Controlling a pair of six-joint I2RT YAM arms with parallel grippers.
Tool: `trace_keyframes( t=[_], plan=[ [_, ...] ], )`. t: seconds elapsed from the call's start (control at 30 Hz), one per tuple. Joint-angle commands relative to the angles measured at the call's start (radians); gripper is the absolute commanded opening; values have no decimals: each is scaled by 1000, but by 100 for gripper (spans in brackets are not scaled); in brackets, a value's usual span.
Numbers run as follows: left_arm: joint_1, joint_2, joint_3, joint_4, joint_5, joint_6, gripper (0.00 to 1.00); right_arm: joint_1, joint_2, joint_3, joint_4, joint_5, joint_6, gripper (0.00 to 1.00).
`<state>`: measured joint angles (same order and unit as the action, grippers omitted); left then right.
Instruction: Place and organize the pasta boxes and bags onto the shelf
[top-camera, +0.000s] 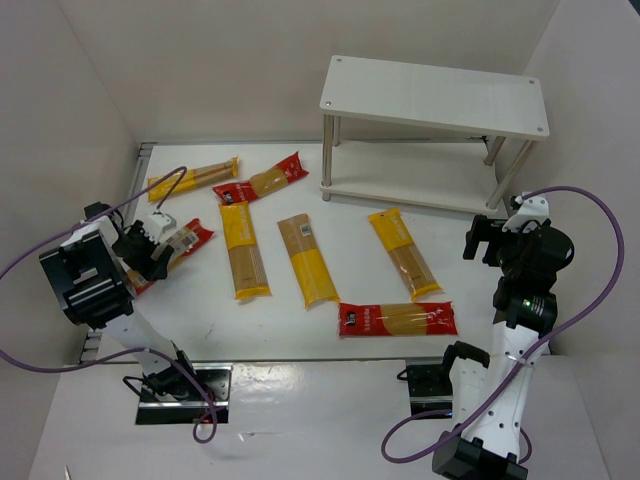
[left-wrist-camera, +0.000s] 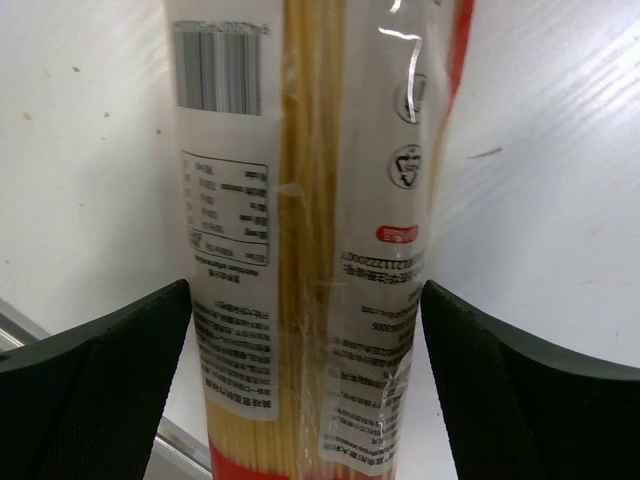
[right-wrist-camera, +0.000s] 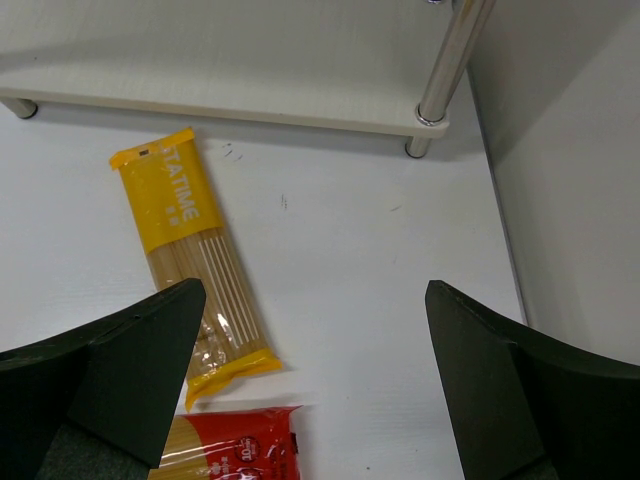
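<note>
My left gripper (top-camera: 152, 250) is open, its jaws on either side of a red spaghetti packet (top-camera: 178, 243) at the table's left edge. In the left wrist view this packet (left-wrist-camera: 310, 250) lies label side up between the fingertips (left-wrist-camera: 120, 380), which stand right beside its edges. My right gripper (top-camera: 482, 240) is open and empty above bare table (right-wrist-camera: 315, 380). Near it lie a yellow packet (right-wrist-camera: 190, 260) and a red packet (right-wrist-camera: 235, 445). The two-tier shelf (top-camera: 435, 95) stands at the back right with nothing on it.
Other packets lie flat on the table: yellow (top-camera: 192, 178) and red (top-camera: 260, 180) at the back left, two yellow (top-camera: 244, 250) (top-camera: 306, 259) in the middle. White walls close in left and right. A shelf leg (right-wrist-camera: 455, 50) stands ahead of my right gripper.
</note>
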<state>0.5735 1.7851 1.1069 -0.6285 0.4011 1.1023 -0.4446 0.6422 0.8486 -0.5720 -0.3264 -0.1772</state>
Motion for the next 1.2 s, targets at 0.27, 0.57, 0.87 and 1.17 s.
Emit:
trace_keyframes(
  t=[0.27, 0.57, 0.87, 1.17],
  plan=[
    [-37, -32, -128, 18, -25, 39, 85, 7, -16, 29, 11, -8, -7, 99],
    [-55, -162, -162, 79, -42, -96, 0, 7, -26, 29, 11, -8, -7, 99],
    [-251, -511, -68, -5, 102, -301, 0, 7, -35, 29, 11, -17, -16, 99],
    [-466, -628, 13, -43, 180, -479, 0, 7, -35, 29, -8, -71, -45, 99]
  ],
)
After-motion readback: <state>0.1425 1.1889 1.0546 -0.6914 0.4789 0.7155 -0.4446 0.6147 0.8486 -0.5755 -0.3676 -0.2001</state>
